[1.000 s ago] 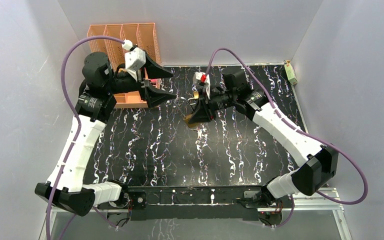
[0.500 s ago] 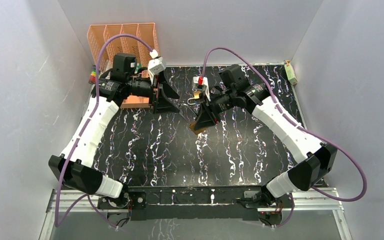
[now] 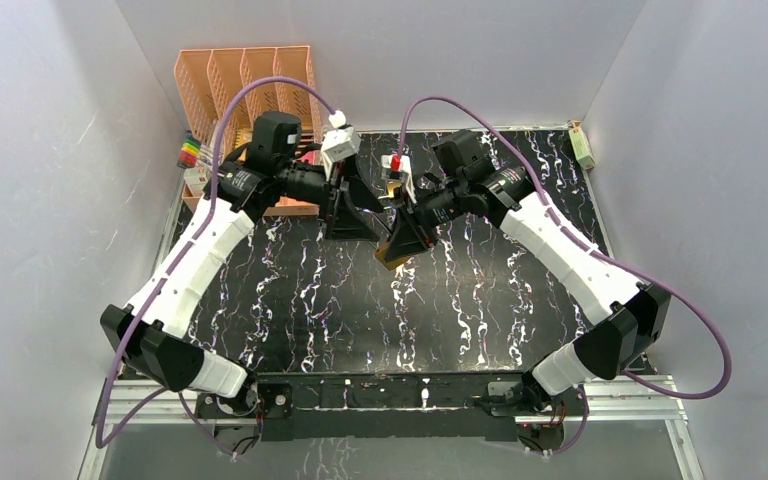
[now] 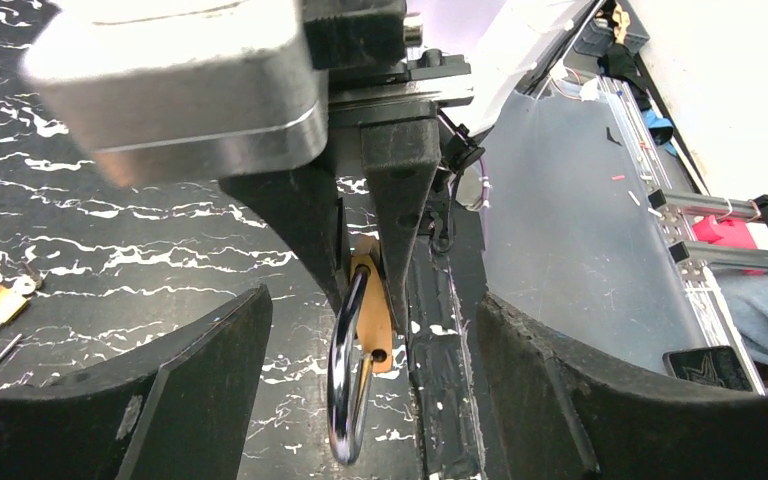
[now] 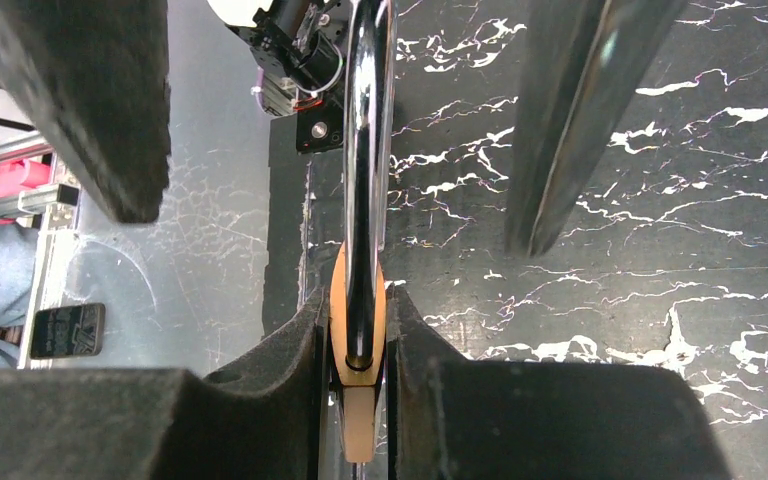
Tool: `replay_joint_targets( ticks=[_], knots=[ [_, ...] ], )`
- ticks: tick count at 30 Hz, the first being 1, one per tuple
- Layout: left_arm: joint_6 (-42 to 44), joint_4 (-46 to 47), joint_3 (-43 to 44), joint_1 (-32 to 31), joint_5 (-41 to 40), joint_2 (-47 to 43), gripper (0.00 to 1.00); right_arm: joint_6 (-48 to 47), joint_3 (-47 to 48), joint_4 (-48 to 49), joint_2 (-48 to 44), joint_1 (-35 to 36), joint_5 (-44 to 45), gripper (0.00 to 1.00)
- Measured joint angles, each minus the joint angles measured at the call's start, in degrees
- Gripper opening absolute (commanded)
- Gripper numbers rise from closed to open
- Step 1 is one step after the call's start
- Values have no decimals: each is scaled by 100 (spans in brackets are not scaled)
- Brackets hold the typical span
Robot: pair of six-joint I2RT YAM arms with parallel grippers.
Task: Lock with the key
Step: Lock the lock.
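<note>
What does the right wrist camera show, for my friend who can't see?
The right gripper pinches a brass padlock, its silver loop sticking straight out. The left gripper is open, one finger on either side of the loop, over a black marbled table.

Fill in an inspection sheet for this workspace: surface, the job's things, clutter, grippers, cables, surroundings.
Surface: black marbled mat, flat, no spills seen.
Job's things: brass padlock clamped edge-on in the right gripper, its chrome shackle pointing toward the left gripper. A second small padlock lies on the mat with its shackle open. No key can be clearly made out.
Clutter: orange file rack at the back left, coloured markers beside it, and a small green item at the back right.
Grippers: right shut on the padlock. Left open, its fingers flanking the shackle, no contact seen.
Cables: a purple cable loops above each arm, clear of the fingers.
Surroundings: plain grey walls.
</note>
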Motion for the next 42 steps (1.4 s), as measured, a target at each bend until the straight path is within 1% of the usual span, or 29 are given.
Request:
replay_joint_targets(
  ticks=[1,2,3,4,5,12,13,14,16,17,18,19,22,26,29,30,33,35,36,38,42],
  knots=[
    [-9,11,0,-55,-46,15,66,2,0,2,0,0,2,0],
    [-15,17,0,-107,-92,35,55,7,0,2,0,2,9,0],
    [-26,24,0,-153,-127,57,35,11,0,2,0,9,17,0],
    [-48,26,0,-186,-149,79,6,13,0,2,0,9,20,0],
    [-68,24,0,-210,-184,98,0,15,0,2,0,9,22,0],
    [-94,249,-181,-254,-321,120,0,-15,0,-35,0,22,188,0],
    [-118,319,-236,-254,-343,114,0,-17,0,-48,0,22,249,8],
    [-153,393,-284,-254,-376,103,0,-17,0,-61,0,22,339,27],
    [-273,612,-387,-254,-459,68,0,9,7,-39,-4,31,553,62],
    [-372,798,-483,-245,-516,20,0,133,9,7,-22,33,702,75],
    [-479,1021,-634,-234,-658,-55,0,293,9,184,-63,15,857,92],
    [-612,1266,-828,-203,-743,-136,0,444,-22,446,-149,-28,1001,98],
    [-1207,2100,-1368,-44,-813,-341,0,839,-562,1530,-855,-249,1523,99],
    [-1969,3154,-1720,251,-901,-535,0,1449,-2166,3554,-2680,-498,2511,99],
    [-2538,4054,-1834,326,-979,-684,0,1832,-3348,5163,-3663,-505,2778,99],
    [-2765,4402,-1886,326,-979,-745,0,1952,-3665,5696,-3851,-505,2785,99],
    [-3467,5442,-1961,326,-918,-850,0,2188,-4465,7259,-3873,-505,2752,99],
    [-3888,6061,-1961,326,-857,-852,0,2282,-4885,7960,-3748,-503,2732,98],
    [-4142,6404,-1961,326,-824,-850,0,2317,-4988,8131,-3650,-505,2732,98],
    [-4398,6763,-1961,326,-800,-850,0,2380,-5084,8483,-3390,-505,2728,98],
    [-4876,7427,-1961,326,-754,-850,0,2494,-5069,9287,-3091,-505,2608,91]
  ],
)
